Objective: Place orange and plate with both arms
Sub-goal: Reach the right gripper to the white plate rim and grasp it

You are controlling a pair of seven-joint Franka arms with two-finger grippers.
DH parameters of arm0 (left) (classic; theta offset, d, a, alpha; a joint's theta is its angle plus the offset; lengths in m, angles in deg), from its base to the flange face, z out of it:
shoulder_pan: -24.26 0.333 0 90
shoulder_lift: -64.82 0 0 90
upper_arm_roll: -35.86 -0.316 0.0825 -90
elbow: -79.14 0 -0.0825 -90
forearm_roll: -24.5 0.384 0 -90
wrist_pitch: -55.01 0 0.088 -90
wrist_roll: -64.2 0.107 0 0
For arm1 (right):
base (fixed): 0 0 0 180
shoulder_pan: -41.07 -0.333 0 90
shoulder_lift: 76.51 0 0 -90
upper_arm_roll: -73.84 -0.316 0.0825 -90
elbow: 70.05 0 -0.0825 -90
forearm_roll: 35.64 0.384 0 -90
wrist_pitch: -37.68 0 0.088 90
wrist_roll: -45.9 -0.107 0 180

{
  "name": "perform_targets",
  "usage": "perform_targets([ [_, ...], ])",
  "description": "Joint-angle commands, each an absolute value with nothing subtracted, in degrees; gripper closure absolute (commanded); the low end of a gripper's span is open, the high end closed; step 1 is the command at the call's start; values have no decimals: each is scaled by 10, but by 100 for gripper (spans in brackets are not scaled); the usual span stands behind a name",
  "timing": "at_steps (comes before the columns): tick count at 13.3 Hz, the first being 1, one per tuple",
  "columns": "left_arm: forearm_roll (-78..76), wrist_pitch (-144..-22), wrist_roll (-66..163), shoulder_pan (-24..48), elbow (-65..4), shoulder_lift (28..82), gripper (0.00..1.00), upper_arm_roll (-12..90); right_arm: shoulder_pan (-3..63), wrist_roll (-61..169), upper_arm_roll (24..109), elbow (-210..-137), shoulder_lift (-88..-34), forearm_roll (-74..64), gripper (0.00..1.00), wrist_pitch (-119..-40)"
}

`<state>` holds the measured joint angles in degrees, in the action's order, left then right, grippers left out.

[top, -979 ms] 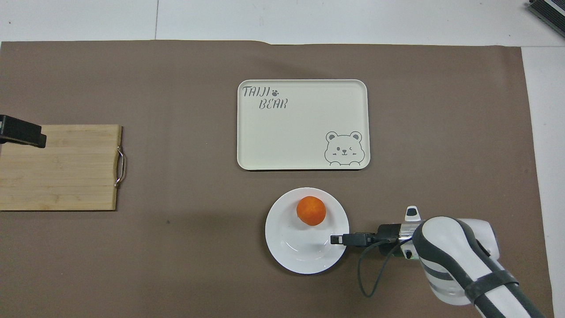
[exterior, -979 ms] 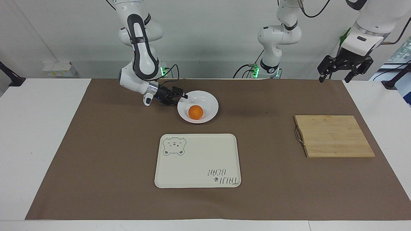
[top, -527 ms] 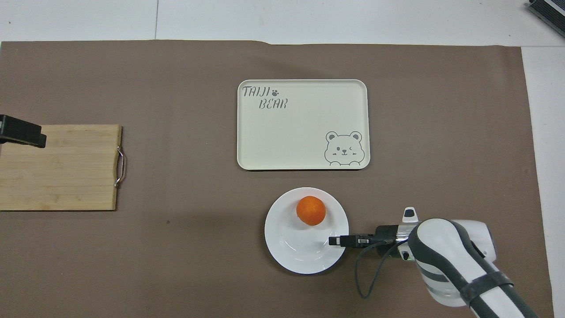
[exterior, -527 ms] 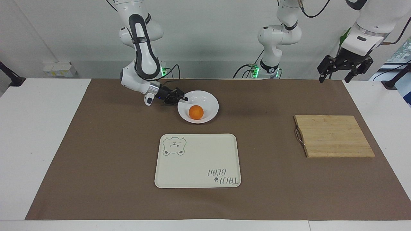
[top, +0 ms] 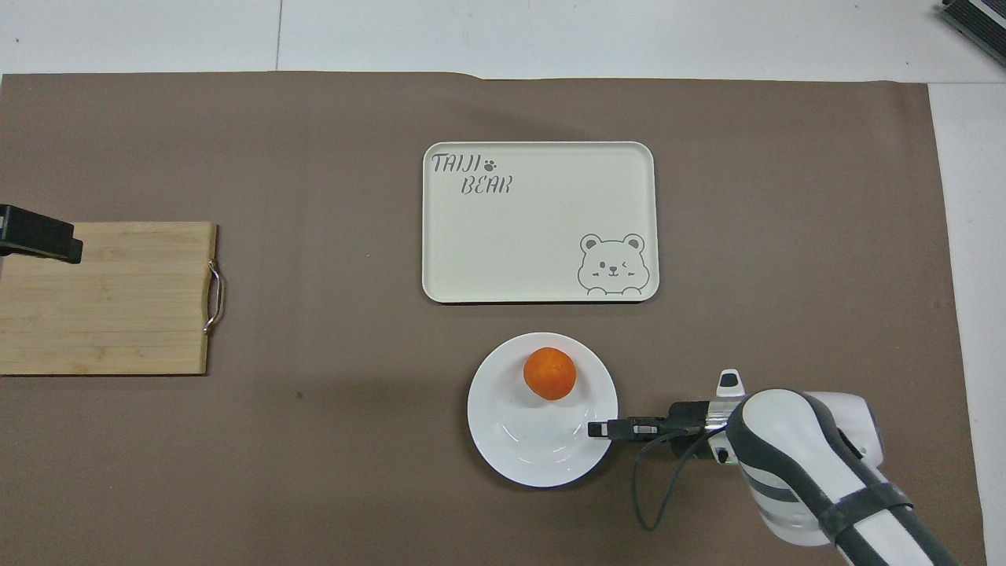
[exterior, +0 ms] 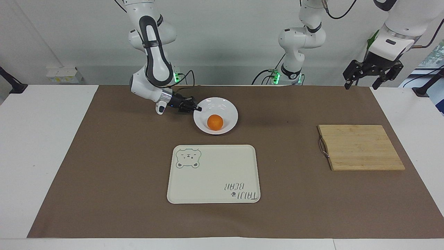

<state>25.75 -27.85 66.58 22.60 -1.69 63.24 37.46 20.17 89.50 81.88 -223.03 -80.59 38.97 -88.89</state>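
The right gripper (exterior: 197,108) is pinched tight on the rim of the white plate (exterior: 227,106), at the edge toward the right arm's end of the table. The orange (exterior: 215,122) sits in the plate, which is just nearer the robots than the cream bear tray (exterior: 213,173). The left gripper (exterior: 372,74) waits high with its fingers spread wide, above the brown mat's corner, near the bamboo cutting board (exterior: 360,147).

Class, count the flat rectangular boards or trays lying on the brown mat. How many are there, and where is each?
2. The cream bear tray lies mid-table, farther from the robots than the plate. The wooden cutting board lies toward the left arm's end. None appears hidden.
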Motion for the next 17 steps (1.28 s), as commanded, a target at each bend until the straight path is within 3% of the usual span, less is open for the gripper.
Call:
perform_targets([
  [1,253,-274,661,232,-31,646,0,377,203,942,819,-2220,-795,408,100,-897],
  [6,253,-274,662,231,-31,646,0,377,206,942,820,-2201,-793,408,100,-875],
  [13,253,-274,662,231,-31,646,0,377,266,828,825,-2171,-805,399,100,-728],
  [17,253,-274,661,231,-31,646,0,377,283,757,825,-2124,-811,356,100,-712],
])
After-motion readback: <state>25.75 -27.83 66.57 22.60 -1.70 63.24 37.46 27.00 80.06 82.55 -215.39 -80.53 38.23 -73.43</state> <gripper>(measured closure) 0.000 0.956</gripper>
